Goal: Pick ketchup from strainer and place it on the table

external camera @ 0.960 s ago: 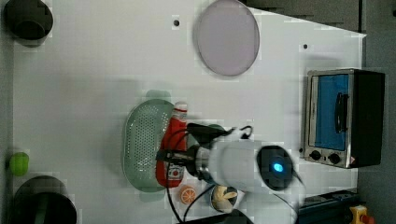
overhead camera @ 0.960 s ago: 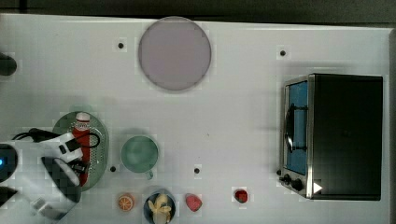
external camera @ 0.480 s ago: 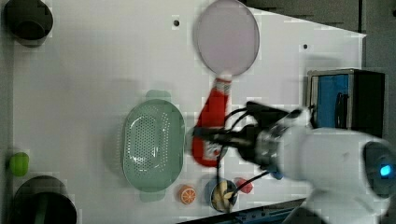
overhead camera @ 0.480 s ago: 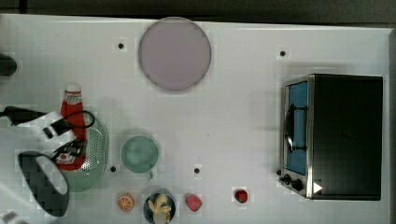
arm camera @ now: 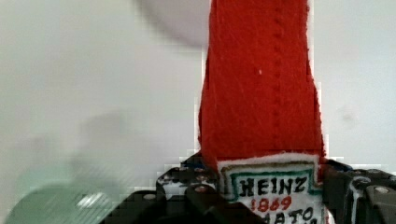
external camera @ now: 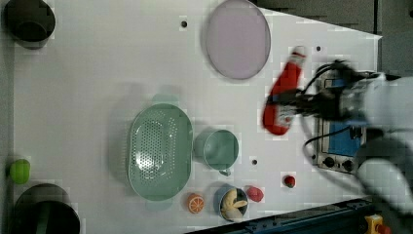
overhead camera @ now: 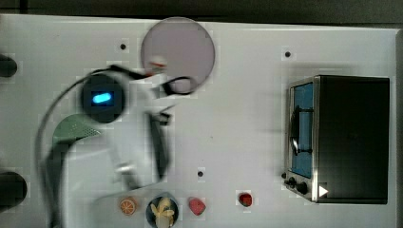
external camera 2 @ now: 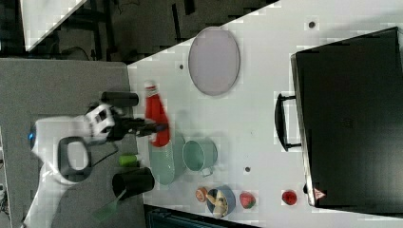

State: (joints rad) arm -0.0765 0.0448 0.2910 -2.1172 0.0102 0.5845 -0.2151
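Observation:
My gripper [external camera: 292,101] is shut on the ketchup [external camera: 281,97], a red squeeze bottle with a white cap, and holds it in the air away from the strainer. The wrist view shows the red body [arm camera: 261,84] and white label between dark fingers [arm camera: 205,189]. In the right view the gripper [external camera 2: 153,127] grips the bottle [external camera 2: 157,116] low on its body. In the top view the white cap [overhead camera: 157,63] shows at the plate's edge, beside my blurred arm. The pale green strainer [external camera: 159,151] sits on the white table [external camera: 97,73] with nothing in it.
A grey-lilac plate [external camera: 237,39] lies at the back and a green cup [external camera: 220,148] stands beside the strainer. A toaster oven [overhead camera: 342,137] fills the top view's right. An orange slice [external camera: 196,203], a banana bowl [external camera: 233,204] and strawberries [external camera: 254,193] line the front edge.
The gripper lifted the ketchup out of the strainer and carried it away, up and rightward in the top view, toward the plate. The strainer is left with nothing in it.

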